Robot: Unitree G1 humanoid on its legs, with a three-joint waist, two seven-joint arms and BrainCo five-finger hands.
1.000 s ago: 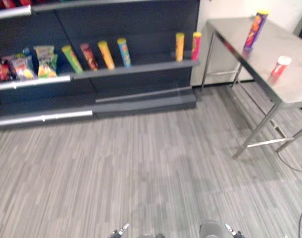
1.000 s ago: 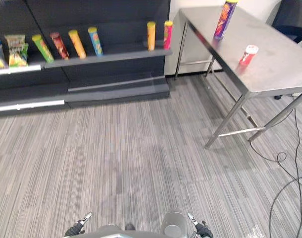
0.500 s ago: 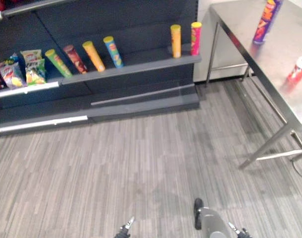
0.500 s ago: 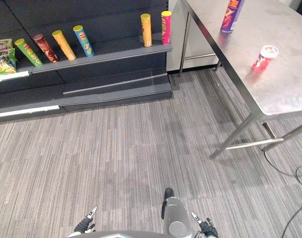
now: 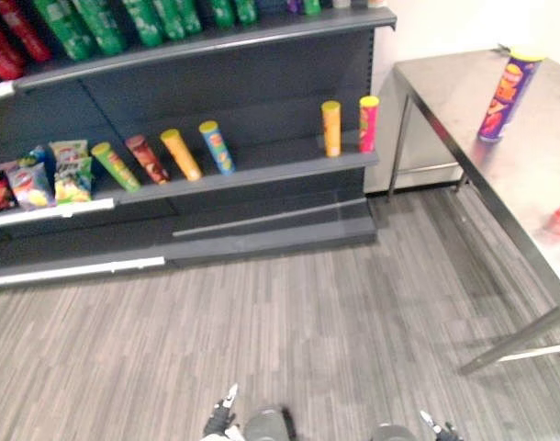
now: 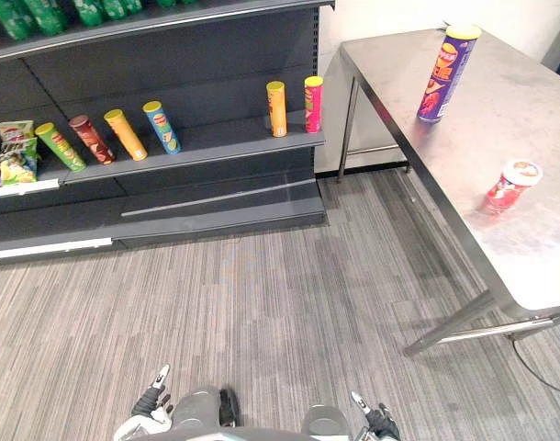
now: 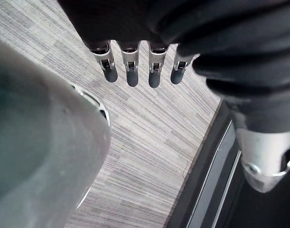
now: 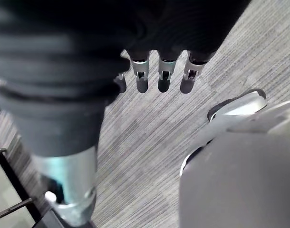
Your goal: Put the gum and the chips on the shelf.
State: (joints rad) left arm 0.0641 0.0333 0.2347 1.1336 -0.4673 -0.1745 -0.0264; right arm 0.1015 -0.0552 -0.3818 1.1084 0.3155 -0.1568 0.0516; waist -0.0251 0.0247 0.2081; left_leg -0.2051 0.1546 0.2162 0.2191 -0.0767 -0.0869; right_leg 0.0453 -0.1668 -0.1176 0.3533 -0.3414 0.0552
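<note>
A tall purple chips can (image 6: 442,72) stands upright at the far side of the steel table (image 6: 537,248) on the right. Nearer on the same table stands the gum, a small red tub with a white lid (image 6: 509,184). The dark shelf (image 6: 216,147) runs along the far wall on the left. My left hand (image 7: 130,73) hangs low over the striped floor with straight fingers and holds nothing. My right hand (image 8: 163,78) hangs the same way, open and holding nothing. Both hands are far from the table and the shelf.
Several chip cans (image 6: 124,133) lean on the shelf's lower board, and an orange can (image 6: 276,108) and a pink can (image 6: 313,104) stand at its right end. Snack bags (image 6: 14,152) lie at its left, green bottles (image 5: 151,18) above. Table legs (image 6: 445,326) reach the floor.
The whole picture has shifted, so the camera has moved: the upper shelf board with bottles has come into sight. The cans and the gum hold their places; the hands have moved along with me.
</note>
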